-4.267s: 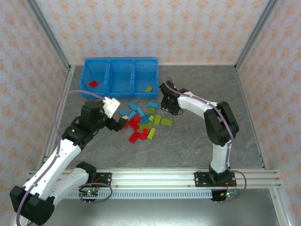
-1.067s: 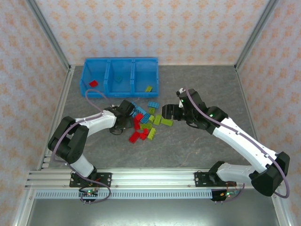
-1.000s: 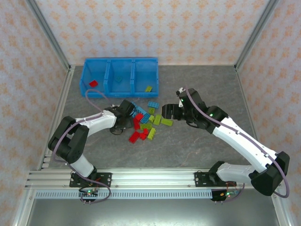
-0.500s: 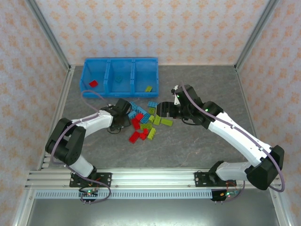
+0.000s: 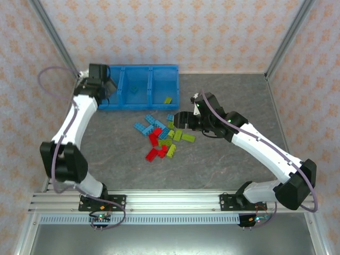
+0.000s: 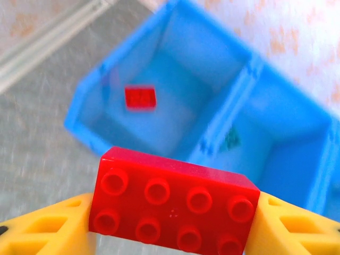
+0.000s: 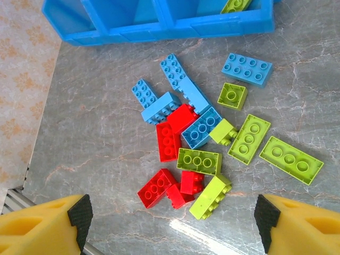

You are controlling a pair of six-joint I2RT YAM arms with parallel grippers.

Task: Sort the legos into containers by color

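Step in hand: delivery of one red piece to the bin.

Your left gripper (image 5: 104, 86) has its yellow fingers (image 6: 48, 228) closed on the two short ends of a red eight-stud plastic brick (image 6: 172, 206). The jaws stand about half apart with the brick spanning the gap squarely, studs facing the wrist camera.

Ahead of and below those fingers lies the bright blue three-compartment plastic tray (image 6: 223, 122). The end compartment straight ahead already holds a small red brick (image 6: 140, 98), so I take that as the red bin. The held brick appears to sit at the near wall, not yet clearly over the floor of that compartment.

Your right gripper (image 7: 171, 215) is spread wide and holds nothing. It hangs above the loose pile of red, light blue and lime green bricks (image 7: 199, 159) on the grey stone-patterned table (image 7: 106, 149), with the pile between and beyond its fingertips.

Next move, as I judge it: carry the left gripper forward until the brick is inside the end compartment's walls, then open. The risk is a release too early, on the rim. The right arm needs one brick chosen at the pile's edge.
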